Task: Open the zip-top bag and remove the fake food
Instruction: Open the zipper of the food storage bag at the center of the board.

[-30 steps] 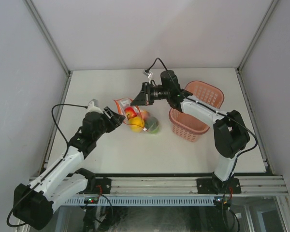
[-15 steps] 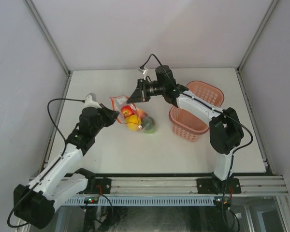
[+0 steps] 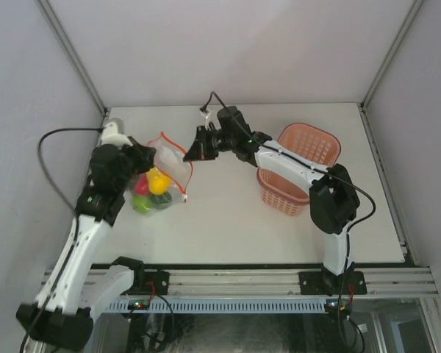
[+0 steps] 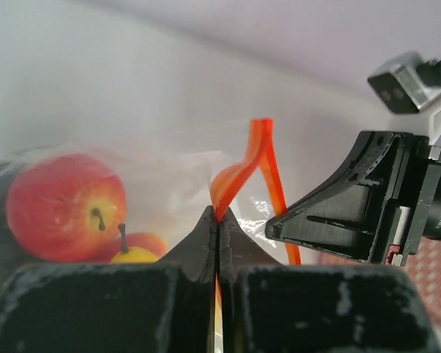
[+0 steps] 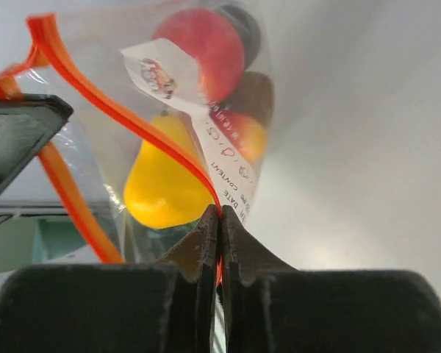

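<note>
The zip-top bag (image 3: pixel 169 165) is clear, with an orange-red zip strip (image 3: pixel 178 147), and hangs between both grippers at the table's left. My left gripper (image 3: pixel 148 154) is shut on one lip of the strip (image 4: pixel 239 173). My right gripper (image 3: pixel 189 153) is shut on the other lip (image 5: pixel 132 121), so the mouth is spread apart. The fake food (image 3: pixel 151 197) sits bunched in the bag's bottom: a red apple (image 4: pixel 66 206), a yellow fruit (image 5: pixel 158 184), another red piece (image 5: pixel 202 40) and darker ones. In the left wrist view the right gripper (image 4: pixel 353 209) is close by.
A pink basket (image 3: pixel 305 165) stands at the right of the white table (image 3: pixel 228 220), under the right arm's forearm. Grey walls close in the table on three sides. The left arm's cable (image 3: pixel 59 140) loops over the left edge.
The left gripper has shut on the zip strip. Both grippers have moved left with the bag, and the food has shifted left with it. The bag's mouth is now pulled apart.
</note>
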